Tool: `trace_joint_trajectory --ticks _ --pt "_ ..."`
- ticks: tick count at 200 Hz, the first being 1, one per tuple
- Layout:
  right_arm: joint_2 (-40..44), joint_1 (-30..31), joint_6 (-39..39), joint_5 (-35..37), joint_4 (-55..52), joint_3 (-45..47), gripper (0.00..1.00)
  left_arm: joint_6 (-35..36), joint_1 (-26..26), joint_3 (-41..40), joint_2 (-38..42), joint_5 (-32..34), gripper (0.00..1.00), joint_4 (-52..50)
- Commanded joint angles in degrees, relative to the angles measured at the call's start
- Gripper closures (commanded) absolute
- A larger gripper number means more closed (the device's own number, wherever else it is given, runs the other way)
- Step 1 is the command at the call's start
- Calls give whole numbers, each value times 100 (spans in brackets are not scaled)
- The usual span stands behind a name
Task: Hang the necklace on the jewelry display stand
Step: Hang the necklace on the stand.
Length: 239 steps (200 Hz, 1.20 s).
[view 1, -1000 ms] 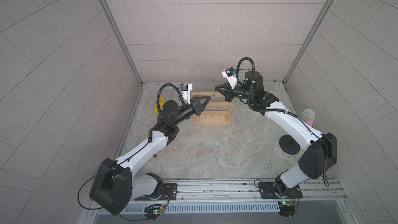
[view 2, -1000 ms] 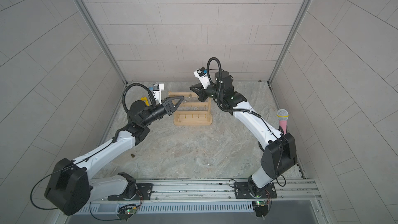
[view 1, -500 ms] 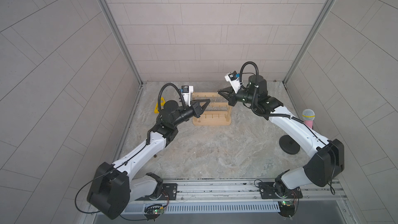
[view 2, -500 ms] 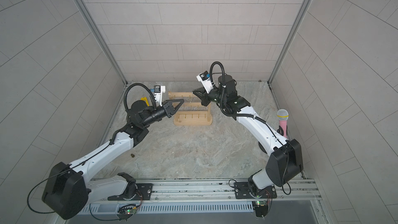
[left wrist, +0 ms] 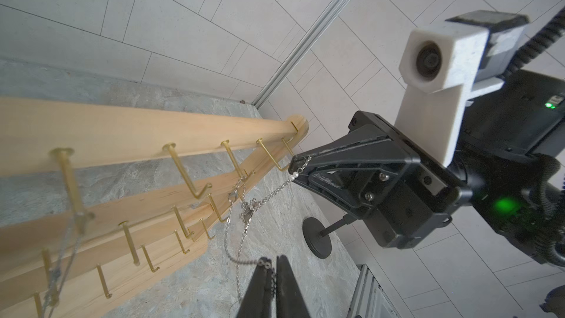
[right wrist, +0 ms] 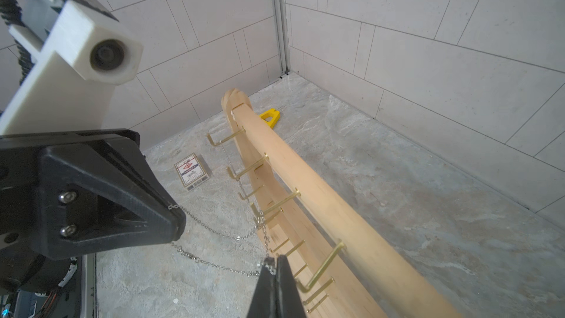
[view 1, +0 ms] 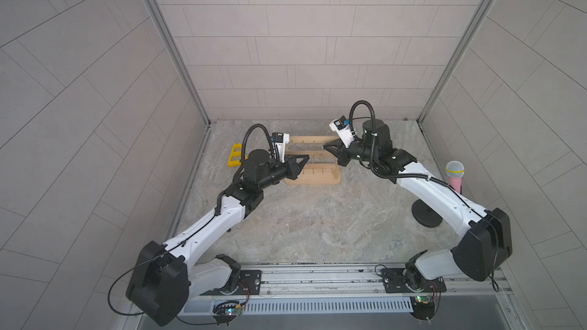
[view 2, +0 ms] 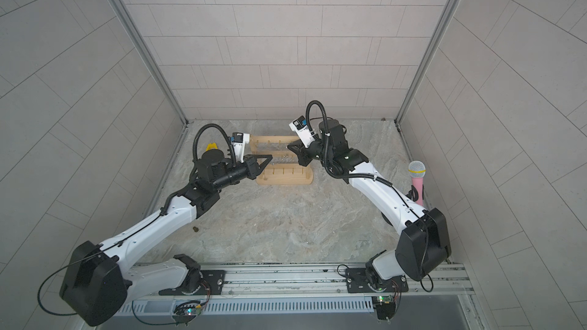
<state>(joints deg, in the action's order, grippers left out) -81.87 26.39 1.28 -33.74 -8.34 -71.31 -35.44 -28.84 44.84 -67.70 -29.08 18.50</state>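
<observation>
Box label: red-blue, writing unreadable
Left pincer: pressed together, pinching necklace
Right pincer: pressed together, pinching necklace
Necklace: draped over stand hook between both
Stand: back of counter

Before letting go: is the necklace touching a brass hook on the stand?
Touching. The right wrist view shows the necklace draped over a brass hook of the jewelry display stand, sagging away on both sides.

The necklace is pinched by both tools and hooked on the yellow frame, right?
No. The left tool and right tool do pinch the necklace, but it catches a brass hook of the jewelry display stand; the right wrist view shows it.
</observation>
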Motion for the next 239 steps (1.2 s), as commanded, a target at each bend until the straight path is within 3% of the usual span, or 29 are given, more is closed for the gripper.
trace_joint_trajectory --ticks 1,54,176,239 --pt "240 63 -234 113 -97 87 100 238 -67 218 71 239 90 -280" --pt "206 227 -261 334 -60 367 98 348 -166 251 -12 606 91 -474" --pt "145 333 18 430 538 933 81 615 -237 598 -387 823 91 -688" --pt "44 332 785 467 1717 1311 68 695 -262 657 -425 868 91 -778"
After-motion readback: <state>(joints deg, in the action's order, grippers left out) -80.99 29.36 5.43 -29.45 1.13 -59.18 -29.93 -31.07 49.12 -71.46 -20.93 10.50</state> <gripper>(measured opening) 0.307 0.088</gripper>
